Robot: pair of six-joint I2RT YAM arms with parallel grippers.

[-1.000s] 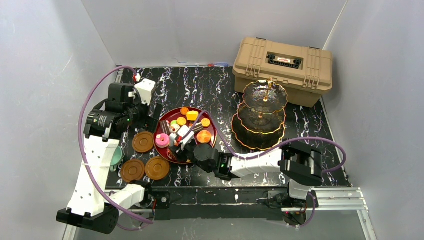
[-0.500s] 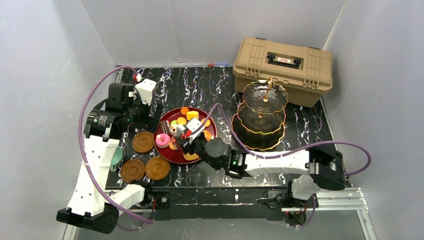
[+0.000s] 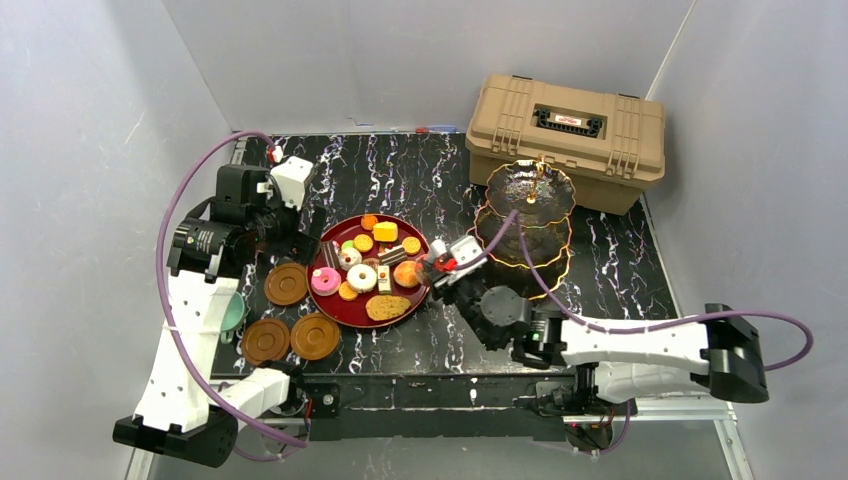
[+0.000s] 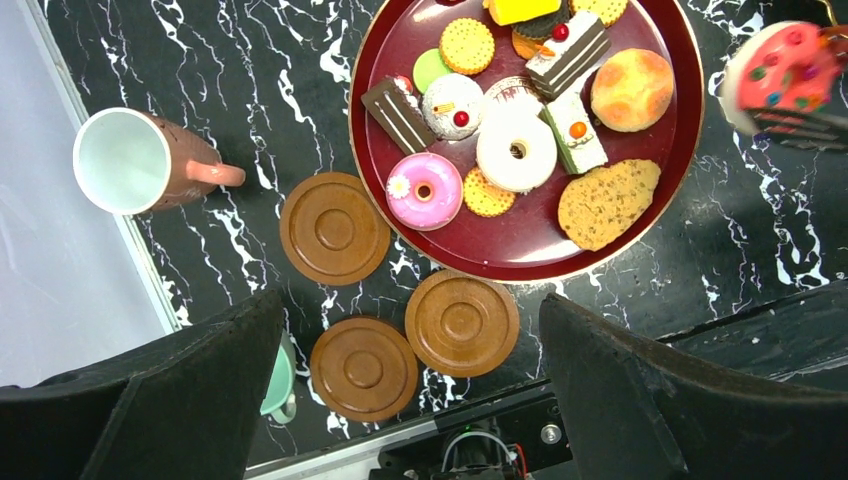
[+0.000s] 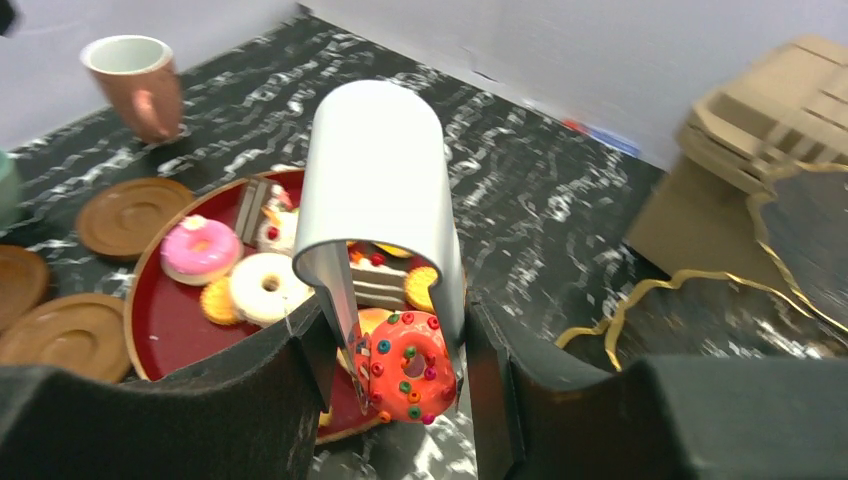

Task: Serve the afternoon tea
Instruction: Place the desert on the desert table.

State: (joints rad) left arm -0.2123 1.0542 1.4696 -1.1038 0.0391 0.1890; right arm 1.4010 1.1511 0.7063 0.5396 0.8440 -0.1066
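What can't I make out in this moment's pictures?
- Teal cup: left wrist view, mostly behind a left gripper finger; top view, under the left arm.
- Sprinkled doughnut: left wrist view, blurred, cut by the right edge.
- Three-tier stand: right wrist view, blurred, cut by the right edge.

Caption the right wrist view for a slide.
Right gripper squeezes metal tongs on a red sprinkled doughnut by the red tray.
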